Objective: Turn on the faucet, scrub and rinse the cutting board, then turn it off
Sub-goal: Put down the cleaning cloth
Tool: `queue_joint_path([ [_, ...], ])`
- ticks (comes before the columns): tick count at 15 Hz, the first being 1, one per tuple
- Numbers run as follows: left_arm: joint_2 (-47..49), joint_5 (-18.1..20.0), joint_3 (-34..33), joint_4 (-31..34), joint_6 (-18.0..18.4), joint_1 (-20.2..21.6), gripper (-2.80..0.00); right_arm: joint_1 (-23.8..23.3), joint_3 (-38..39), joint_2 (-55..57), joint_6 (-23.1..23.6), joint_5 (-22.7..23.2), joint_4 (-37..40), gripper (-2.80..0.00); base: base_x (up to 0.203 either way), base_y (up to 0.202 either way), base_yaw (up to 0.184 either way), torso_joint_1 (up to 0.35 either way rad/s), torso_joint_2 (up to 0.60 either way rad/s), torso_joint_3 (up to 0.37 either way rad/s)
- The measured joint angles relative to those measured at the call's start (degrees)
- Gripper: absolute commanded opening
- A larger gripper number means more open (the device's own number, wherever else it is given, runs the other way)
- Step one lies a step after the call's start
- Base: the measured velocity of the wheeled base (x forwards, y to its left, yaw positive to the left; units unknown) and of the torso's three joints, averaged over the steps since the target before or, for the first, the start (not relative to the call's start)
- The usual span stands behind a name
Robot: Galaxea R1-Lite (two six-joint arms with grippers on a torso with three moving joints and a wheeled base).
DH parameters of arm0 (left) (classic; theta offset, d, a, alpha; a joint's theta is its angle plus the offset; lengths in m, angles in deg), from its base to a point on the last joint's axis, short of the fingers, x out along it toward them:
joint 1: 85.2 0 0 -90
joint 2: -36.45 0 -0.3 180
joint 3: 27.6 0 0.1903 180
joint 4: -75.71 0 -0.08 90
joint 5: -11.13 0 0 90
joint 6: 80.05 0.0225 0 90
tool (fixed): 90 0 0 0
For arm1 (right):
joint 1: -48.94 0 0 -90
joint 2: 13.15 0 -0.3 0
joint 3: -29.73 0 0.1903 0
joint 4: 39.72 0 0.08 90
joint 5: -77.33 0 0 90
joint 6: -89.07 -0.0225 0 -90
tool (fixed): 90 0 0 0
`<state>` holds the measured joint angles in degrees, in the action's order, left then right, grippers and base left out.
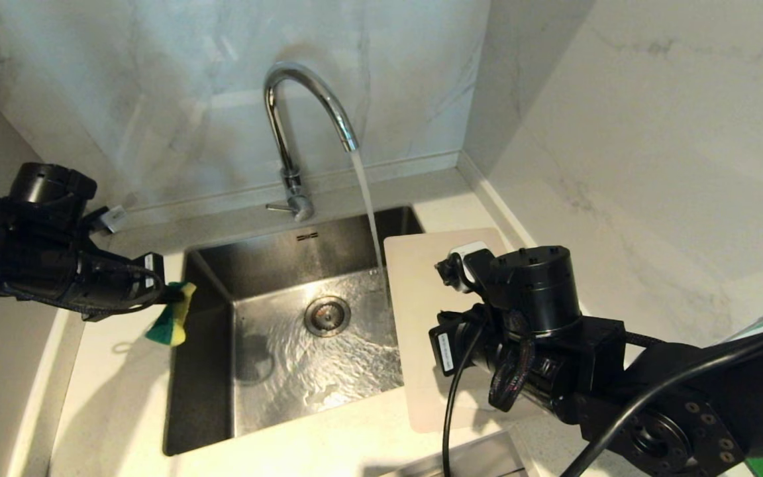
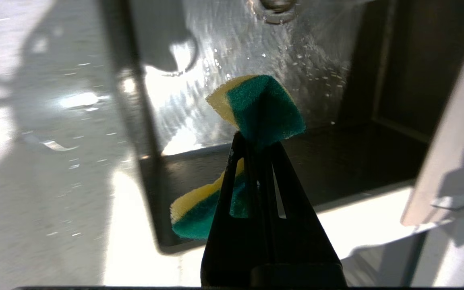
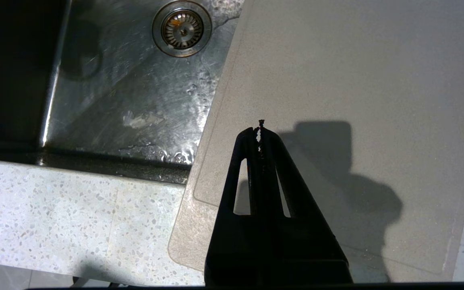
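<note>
Plainly, the cutting board [image 1: 421, 318] lay flat on the counter [image 1: 116, 397] at the right of the sink [image 1: 209, 371], one long edge hanging a little past the basin's rim, its face looking dry and unscrubbed. Water ran from the faucet [image 1: 302, 112] and fell into the basin just beside the board's far corner, apparently missing it.

The likeliest trouble, as I judged it, was the board sliding or tipping into the sink once scrubbing pressure landed on that overhanging edge, since nothing pinned it down. A second risk was the sponge [image 1: 171, 319] slipping out: it was pinched only near its middle, folded, and a hard sideways drag across the board could pull it free. Splash from the stream onto the counter was also likely if the board were pushed under it at a shallow angle.

The left gripper [image 2: 256, 141] hung over the sink's left rim, well apart from the board, its fingers clamped tight on the yellow and green sponge. The right gripper [image 3: 259, 131] hovered directly above the board's near half, fingers pressed together with something thin between them; whether their tips touched the surface I could not tell.
</note>
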<state>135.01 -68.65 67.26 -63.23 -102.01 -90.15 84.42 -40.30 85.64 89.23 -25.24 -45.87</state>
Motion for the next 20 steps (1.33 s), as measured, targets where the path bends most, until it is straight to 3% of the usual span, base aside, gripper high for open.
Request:
queue_joint_path([
  [5,0.13,0.07,-0.74,0.65,0.55,2.22,-2.80,-0.05,0.00,-0.54,0.46,-0.28,0.05,-2.80,0.000,0.000,0.000,0.000,0.00,0.000],
  [8,-0.02,0.21,-1.21,0.65,1.32,4.16,-2.80,-2.57,-0.02,-3.87,1.68,-0.40,2.32,-2.80,0.000,0.000,0.000,0.000,0.00,0.000],
  [10,-0.16,0.35,-2.01,0.65,2.44,5.22,-2.80,-7.20,-0.30,-6.77,4.33,-0.40,5.92,-2.80,0.000,0.000,0.000,0.000,0.00,0.000],
  [16,-0.49,0.38,-2.47,0.30,2.87,4.80,-2.80,-27.89,-1.43,-21.56,8.59,0.59,21.13,-2.80,0.000,0.000,0.000,0.000,0.00,0.000],
  [20,-1.12,0.63,-3.43,0.29,2.61,4.46,-2.80,-34.95,2.28,-37.51,8.63,1.07,32.98,-2.80,0.000,0.000,0.000,0.000,0.00,0.000],
])
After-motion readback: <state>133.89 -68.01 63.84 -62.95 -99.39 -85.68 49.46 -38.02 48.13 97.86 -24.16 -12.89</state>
